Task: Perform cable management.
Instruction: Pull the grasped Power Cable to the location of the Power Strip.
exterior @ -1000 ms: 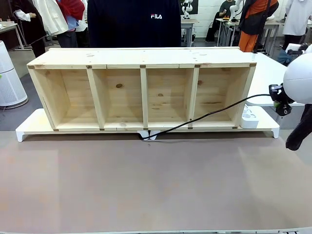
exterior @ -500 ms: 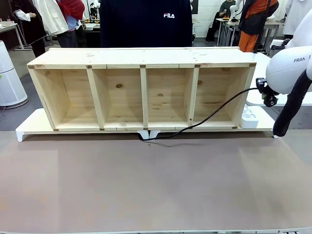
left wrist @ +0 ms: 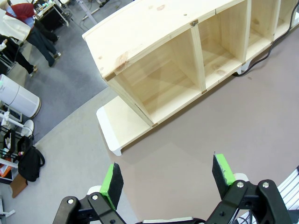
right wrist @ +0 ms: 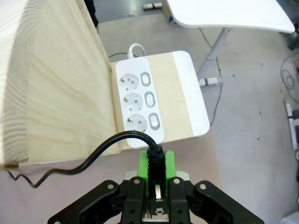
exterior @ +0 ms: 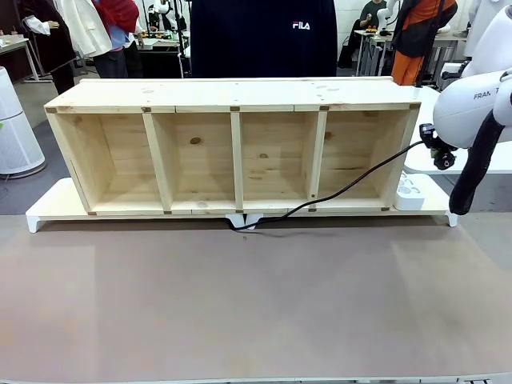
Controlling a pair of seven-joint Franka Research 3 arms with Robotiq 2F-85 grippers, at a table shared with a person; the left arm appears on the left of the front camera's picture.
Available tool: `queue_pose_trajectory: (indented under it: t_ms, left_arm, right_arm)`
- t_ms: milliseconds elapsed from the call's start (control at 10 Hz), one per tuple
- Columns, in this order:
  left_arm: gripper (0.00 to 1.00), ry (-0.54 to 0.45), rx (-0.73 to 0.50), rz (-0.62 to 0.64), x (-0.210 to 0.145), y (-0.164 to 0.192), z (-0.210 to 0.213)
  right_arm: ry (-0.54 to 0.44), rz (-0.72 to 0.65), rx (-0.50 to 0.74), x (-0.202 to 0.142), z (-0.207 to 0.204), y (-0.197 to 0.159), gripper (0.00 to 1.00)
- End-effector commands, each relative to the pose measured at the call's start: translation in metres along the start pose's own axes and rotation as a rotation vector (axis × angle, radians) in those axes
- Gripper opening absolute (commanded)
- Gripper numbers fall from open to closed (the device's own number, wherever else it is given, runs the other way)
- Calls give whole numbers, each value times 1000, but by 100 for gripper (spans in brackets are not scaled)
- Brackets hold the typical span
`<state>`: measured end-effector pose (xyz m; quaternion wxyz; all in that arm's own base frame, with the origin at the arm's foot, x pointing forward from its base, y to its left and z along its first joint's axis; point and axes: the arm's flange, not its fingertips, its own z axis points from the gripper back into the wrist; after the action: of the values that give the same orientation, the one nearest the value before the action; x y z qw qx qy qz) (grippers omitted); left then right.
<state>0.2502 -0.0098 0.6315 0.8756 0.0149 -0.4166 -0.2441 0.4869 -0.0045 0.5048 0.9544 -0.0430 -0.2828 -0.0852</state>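
Since the earlier frame the right arm has swung in from the table's right edge toward the shelf end. It has carried the right gripper (exterior: 438, 150) inward, and the person behind has stepped to the right.

- Right gripper: the green-padded jaws are clamped on the chunky black plug (right wrist: 155, 157) of the long thin black cable (exterior: 352, 186).
- Plug position: the right wrist view has it hanging above and just short of the white three-socket power strip (right wrist: 140, 105). All three sockets are empty.
- Strip position: it lies on the white low platform (exterior: 48, 210), just beside the right end of the pale four-compartment wooden shelf (exterior: 232, 94).
- Cable run: from the plug it slopes down across the front of the rightmost compartment to the platform's front edge near the shelf's middle. Its far end lies there on the brown table (exterior: 256, 304).
- Left gripper (left wrist: 166, 179): the jaws are spread wide and empty, well above the table off the shelf's left end.

Progress (judgement): the plug is picked up and carried to the strip. Still to do: seat the plug and tidy the slack, which is loose in front of the shelf. I put this at under halfway.
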Motion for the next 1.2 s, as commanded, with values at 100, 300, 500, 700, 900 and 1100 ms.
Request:
queue_pose_trajectory:
  t_ms: [100,300,500,700,900,1100]
  left_arm:
    - [100,-8,2,17,1,0,-2]
    - [100,-8,2,17,1,0,-2]
    - [100,-8,2,17,1,0,-2]
    - [100,-8,2,17,1,0,-2]
    - [100,-8,2,17,1,0,-2]
    - [100,-8,2,17,1,0,-2]
  right_arm:
    - [6,-11,-24,22,-14,15,16]
    - [3,-8,-27,27,-14,18,16]
    - [8,-8,-28,32,-14,20,16]
    - [1,-14,-27,33,-13,22,16]
    - [22,10,-10,23,-11,10,16]
    - [22,10,-10,23,-11,10,16]
